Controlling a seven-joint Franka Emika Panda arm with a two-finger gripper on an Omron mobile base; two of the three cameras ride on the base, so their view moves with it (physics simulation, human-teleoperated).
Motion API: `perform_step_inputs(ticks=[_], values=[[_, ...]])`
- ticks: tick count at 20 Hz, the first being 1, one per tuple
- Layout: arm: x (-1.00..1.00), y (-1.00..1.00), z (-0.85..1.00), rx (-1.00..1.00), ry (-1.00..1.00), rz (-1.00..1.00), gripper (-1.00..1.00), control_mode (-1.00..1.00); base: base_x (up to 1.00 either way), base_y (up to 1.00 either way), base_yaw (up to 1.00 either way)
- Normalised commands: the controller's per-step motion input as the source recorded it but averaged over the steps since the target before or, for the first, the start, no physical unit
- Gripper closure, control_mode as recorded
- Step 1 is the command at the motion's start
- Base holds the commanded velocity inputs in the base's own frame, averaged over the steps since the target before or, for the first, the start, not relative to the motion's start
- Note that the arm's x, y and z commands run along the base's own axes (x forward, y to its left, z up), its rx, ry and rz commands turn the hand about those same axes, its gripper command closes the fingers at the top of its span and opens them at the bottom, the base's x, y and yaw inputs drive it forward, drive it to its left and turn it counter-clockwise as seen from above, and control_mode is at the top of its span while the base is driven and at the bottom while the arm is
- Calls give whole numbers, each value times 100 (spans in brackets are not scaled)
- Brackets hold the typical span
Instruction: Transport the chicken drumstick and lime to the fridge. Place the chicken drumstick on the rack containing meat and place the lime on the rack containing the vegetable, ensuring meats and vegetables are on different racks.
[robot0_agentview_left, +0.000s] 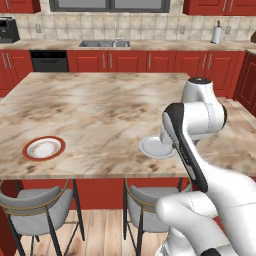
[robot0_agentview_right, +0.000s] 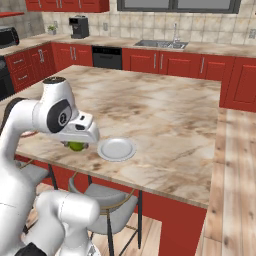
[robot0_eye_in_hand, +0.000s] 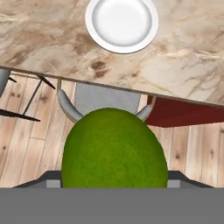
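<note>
Holding: gripper (robot0_agentview_right: 76, 145) is clamping the lime (robot0_eye_in_hand: 114, 148) between its jaws, so the fruit is riding with the hand.
Lime position: hanging just off the near edge of the surface (robot0_agentview_right: 165, 110), above the chair (robot0_eye_in_hand: 103, 98).
White plate (robot0_agentview_right: 116, 149): sitting bare on the surface, beside the hand.
Judgement: lime is probably being carried off toward the fridge.

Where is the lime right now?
The lime sits in the claw, held above the near edge of the island counter, just left of the white plate in the right base view.
</note>
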Motion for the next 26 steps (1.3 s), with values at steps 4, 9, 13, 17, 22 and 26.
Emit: perform_step_inputs(ticks=[4, 9, 13, 17, 22, 26], values=[[-100, 0, 68, -3, -16, 0, 100, -100, 0, 0, 0], [-100, 0, 86, -1, -18, 0, 100, -100, 0, 0, 0], [-100, 0, 81, 4, -16, 0, 100, -100, 0, 0, 0], [-90, -19, 38, 8, -12, -3, 100, -100, 0, 0, 0], [0, 0, 0, 0, 0, 0, 100, 100, -46, -72, -18], [0, 0, 0, 0, 0, 0, 100, 100, -34, -84, -48]])
